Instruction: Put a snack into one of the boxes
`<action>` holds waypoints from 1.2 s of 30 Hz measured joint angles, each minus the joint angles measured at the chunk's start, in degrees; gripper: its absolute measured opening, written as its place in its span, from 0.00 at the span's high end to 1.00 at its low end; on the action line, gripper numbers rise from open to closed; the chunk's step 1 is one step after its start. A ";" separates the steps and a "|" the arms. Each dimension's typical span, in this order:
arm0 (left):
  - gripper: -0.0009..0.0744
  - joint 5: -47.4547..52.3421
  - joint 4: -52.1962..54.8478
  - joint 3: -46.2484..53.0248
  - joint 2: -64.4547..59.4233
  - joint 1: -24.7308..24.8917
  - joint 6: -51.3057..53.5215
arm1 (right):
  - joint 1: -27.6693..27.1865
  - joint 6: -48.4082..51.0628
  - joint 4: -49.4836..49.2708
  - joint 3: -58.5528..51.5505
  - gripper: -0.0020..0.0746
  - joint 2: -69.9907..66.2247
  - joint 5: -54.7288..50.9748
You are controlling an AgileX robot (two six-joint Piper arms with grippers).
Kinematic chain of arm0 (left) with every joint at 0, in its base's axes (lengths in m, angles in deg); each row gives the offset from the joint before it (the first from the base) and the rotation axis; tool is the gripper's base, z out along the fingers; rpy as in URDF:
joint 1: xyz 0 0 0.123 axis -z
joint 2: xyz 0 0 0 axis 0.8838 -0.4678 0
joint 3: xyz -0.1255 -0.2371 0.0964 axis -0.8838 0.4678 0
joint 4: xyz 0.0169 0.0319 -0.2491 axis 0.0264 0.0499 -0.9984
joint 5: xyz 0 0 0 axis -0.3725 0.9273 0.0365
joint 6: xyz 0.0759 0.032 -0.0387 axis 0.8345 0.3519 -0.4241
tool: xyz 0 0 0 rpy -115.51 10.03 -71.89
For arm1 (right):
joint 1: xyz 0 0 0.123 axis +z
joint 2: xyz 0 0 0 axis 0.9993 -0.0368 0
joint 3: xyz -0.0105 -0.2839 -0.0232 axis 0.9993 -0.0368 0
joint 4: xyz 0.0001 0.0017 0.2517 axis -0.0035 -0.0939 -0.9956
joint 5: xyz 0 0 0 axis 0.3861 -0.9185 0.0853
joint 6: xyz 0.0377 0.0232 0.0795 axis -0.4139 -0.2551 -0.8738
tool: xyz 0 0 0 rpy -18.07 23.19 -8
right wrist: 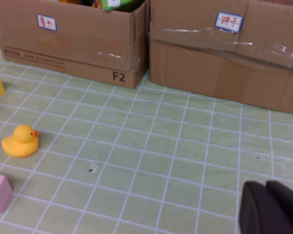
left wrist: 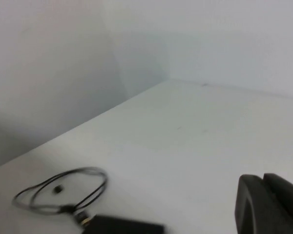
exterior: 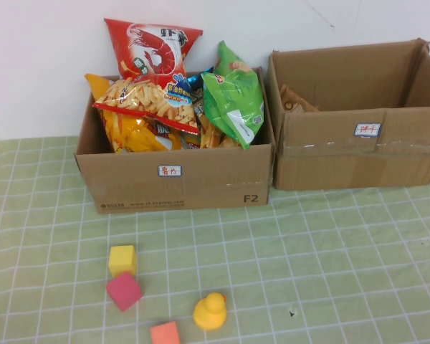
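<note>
On the green checked cloth (exterior: pixel 330 258) two cardboard boxes stand side by side against the white wall. Snack bags fill the left box (exterior: pixel 175 183) above its rim: a red shrimp-chip bag (exterior: pixel 152 44) stands tallest at the back, a bag of fries (exterior: pixel 149 102) lies across the middle, a green bag (exterior: pixel 235 97) leans at the right end, and an orange bag (exterior: pixel 132 132) sits low at the front. The right box (exterior: pixel 358 154) looks almost empty, with only something brown showing in its back left corner.

These bags are probably light, puffed with air, crinkly and slick, and their contents would crush under a hard squeeze. The best hold is likely a sealed top edge or a corner, pinched flat; the red bag's upper edge stands clear of its neighbours and seems easiest to reach.

Neither arm shows in the high view. The left gripper (left wrist: pixel 271 204) is closed and empty, moving over a bare white surface near a loop of thin cable (left wrist: pixel 63 192), away from the boxes. The right gripper (right wrist: pixel 273 209) is also closed and empty, high over the cloth in front of the boxes.

A lifted bag must clear the left box's right wall and the right box's flap. Before the boxes the cloth is open on the right; a yellow block (exterior: pixel 122 259), pink block (exterior: pixel 124 290), orange block (exterior: pixel 165 333) and rubber duck (exterior: pixel 210 312) lie front left.
</note>
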 joint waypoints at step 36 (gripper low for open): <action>0.99 -52.48 -64.56 17.13 0.00 -9.08 37.73 | 0.00 0.00 0.00 0.00 0.98 0.09 -0.07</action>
